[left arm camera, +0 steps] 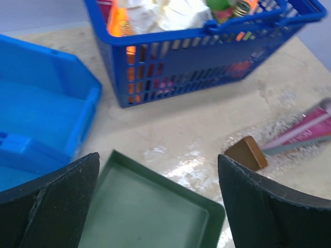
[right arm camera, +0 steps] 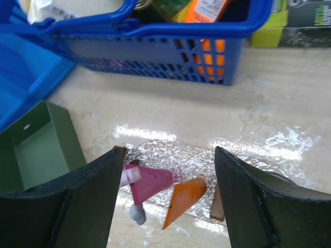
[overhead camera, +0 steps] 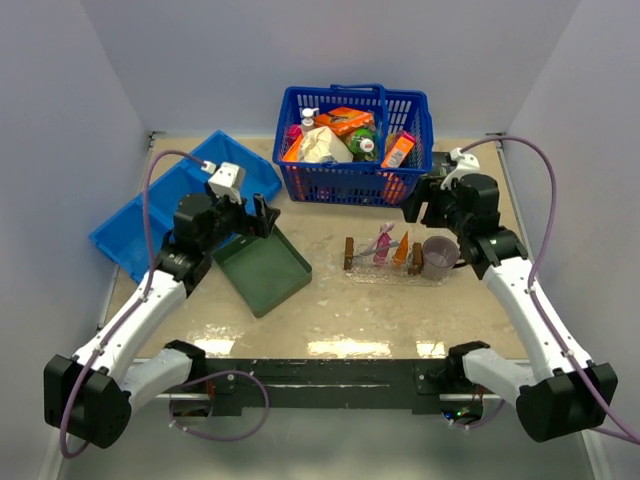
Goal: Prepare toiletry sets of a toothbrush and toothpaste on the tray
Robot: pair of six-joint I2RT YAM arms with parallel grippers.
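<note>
Top external view: the tray (overhead camera: 371, 273) lies right of table centre, carrying the orange toothpaste (overhead camera: 401, 249) and the pink toothpaste (overhead camera: 381, 246) side by side (a purple mug (overhead camera: 438, 256) stands at its right end). The right gripper (right arm camera: 165, 165) hangs above the tray, jaws spread wide. The left gripper (left arm camera: 158, 165) hangs above the dark green tray (left arm camera: 150, 212), jaws likewise spread.

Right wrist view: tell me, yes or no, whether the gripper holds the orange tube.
No: the right gripper is open, and the orange tube lies untouched on the clear tray.
</note>
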